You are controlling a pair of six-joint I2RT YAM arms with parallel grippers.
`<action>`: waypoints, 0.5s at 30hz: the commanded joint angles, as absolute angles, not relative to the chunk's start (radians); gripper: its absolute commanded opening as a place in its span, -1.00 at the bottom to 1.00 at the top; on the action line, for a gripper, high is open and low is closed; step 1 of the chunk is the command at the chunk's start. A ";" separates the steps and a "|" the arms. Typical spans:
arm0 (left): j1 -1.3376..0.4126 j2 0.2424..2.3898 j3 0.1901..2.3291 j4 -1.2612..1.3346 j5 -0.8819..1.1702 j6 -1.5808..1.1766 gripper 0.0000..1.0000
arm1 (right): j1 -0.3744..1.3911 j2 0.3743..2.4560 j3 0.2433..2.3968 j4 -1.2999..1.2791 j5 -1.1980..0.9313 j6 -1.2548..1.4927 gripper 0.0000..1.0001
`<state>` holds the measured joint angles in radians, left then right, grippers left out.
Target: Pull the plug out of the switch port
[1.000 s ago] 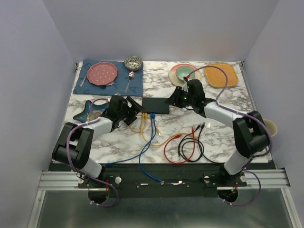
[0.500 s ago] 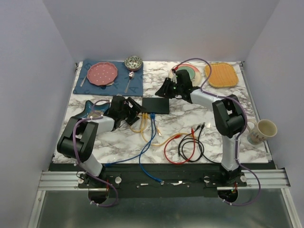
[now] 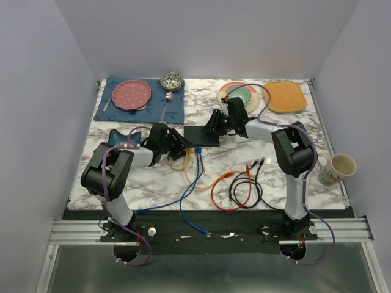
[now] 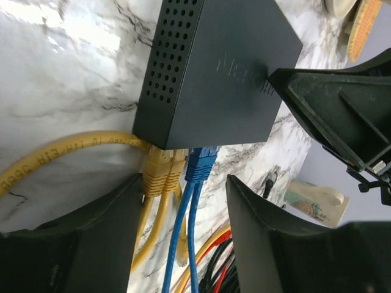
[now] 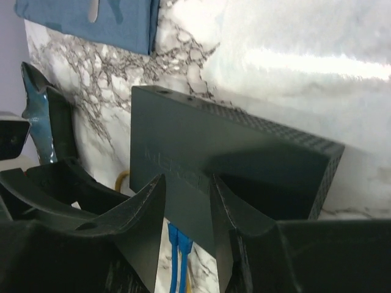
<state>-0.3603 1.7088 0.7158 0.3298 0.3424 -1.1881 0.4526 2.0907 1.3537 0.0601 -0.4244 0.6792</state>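
Note:
The flat black switch [image 3: 201, 135] lies mid-table. It fills the left wrist view [image 4: 214, 79] and the right wrist view [image 5: 232, 165]. Two yellow plugs [image 4: 160, 174] and two blue plugs [image 4: 200, 163] sit in its near edge. My left gripper [image 3: 181, 146] is open, and its fingers [image 4: 91, 232] straddle these plugs and cables without closing on them [image 4: 183, 201]. My right gripper [image 3: 210, 126] is over the switch's top at its far side. Its jaws stand a little apart [image 5: 186, 204] and hold nothing. Its fingertip [image 4: 342, 122] shows in the left wrist view.
A dark blue star dish [image 3: 116, 141] lies behind my left arm. Red and black cables [image 3: 241, 186] coil in front. A blue mat with a pink plate [image 3: 133, 93], a bowl [image 3: 171, 80], a green plate [image 3: 238, 93] and an orange mat [image 3: 284, 96] line the back. A mug [image 3: 336, 169] stands right.
My right gripper has swung from right of the switch round its far side and come down over its top. My left gripper has crept right, closer to the plugs.

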 commanded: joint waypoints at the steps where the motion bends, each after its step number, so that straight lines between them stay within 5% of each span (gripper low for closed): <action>1: -0.416 1.732 0.745 0.373 0.399 -1.167 0.07 | 0.459 2.028 1.221 0.014 -0.361 0.672 -0.14; 7: -0.471 1.752 0.768 0.449 0.436 -1.158 -0.23 | 0.457 1.902 1.086 0.087 -0.328 0.698 -0.14; 15: -0.492 1.752 0.824 0.485 0.469 -1.146 -0.37 | 0.433 1.766 0.924 0.109 -0.194 0.742 -0.15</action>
